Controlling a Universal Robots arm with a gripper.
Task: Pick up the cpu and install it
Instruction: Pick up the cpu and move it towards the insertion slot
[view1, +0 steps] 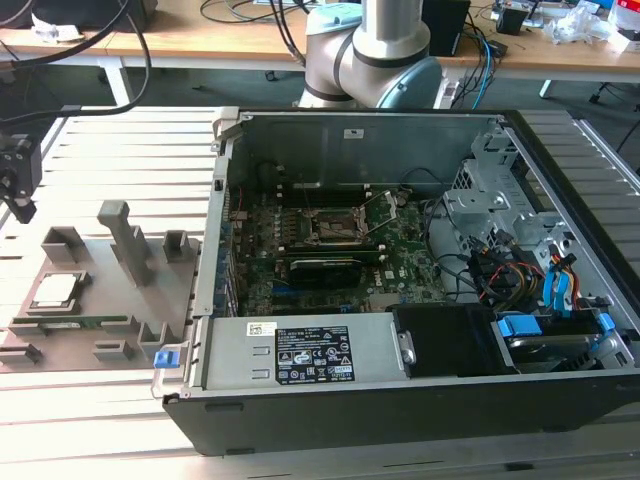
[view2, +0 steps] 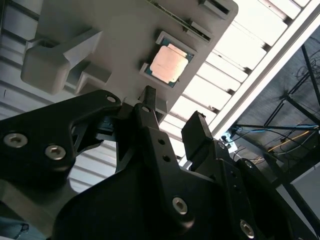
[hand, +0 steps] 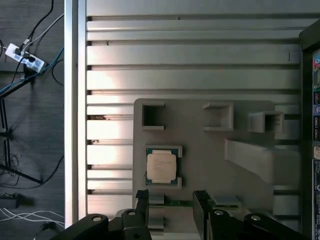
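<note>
Ridged metal tabletop (view1: 120, 150) beside an open computer case (view1: 330, 135): our hand (hand: 171, 197) hangs released and empty, near the cpu (hand: 161, 167), which lies flat in its pocket on the grey fixture (hand: 200, 150). We judge the pickup not begun; it calls for centring over the cpu.

Light: bright, even; I see glare bands on the slatted worktop (hand: 190, 80). Glare: cpu (view2: 170, 64) lid washed pale in the second wrist view. Shadow: computer case (view1: 330, 180) interior dim; gripper (view2: 173, 103) near-black.
</note>
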